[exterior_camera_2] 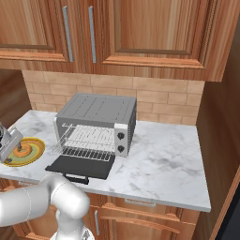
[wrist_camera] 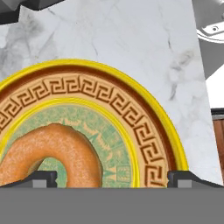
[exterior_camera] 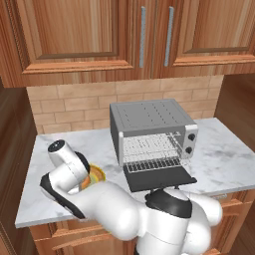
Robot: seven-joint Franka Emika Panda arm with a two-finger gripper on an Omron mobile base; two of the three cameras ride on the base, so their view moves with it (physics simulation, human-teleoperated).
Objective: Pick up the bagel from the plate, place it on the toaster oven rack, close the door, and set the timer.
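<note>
The bagel (wrist_camera: 57, 153) is a golden-brown ring lying on the green centre of the plate (wrist_camera: 144, 100), which has a yellow rim and a brown key-pattern band. My gripper (wrist_camera: 113, 179) hangs open just above the plate, with the bagel nearer its left fingertip (wrist_camera: 41, 178). From the right base view the gripper (exterior_camera_2: 11, 154) sits at the far left over the plate (exterior_camera_2: 35, 149) and bagel (exterior_camera_2: 21, 151). The toaster oven (exterior_camera: 152, 119) stands open, its door (exterior_camera: 157, 178) folded down flat. The silver wire toaster oven rack (exterior_camera: 149, 149) shows inside.
The marble counter (exterior_camera_2: 159, 164) runs right of the oven, with a brick backsplash and wooden cabinets (exterior_camera_2: 140, 33) above. My own white arm (exterior_camera: 114, 209) covers most of the plate in the left base view, leaving a sliver of plate (exterior_camera: 99, 173). Two knobs (exterior_camera_2: 121, 142) sit on the oven's right front.
</note>
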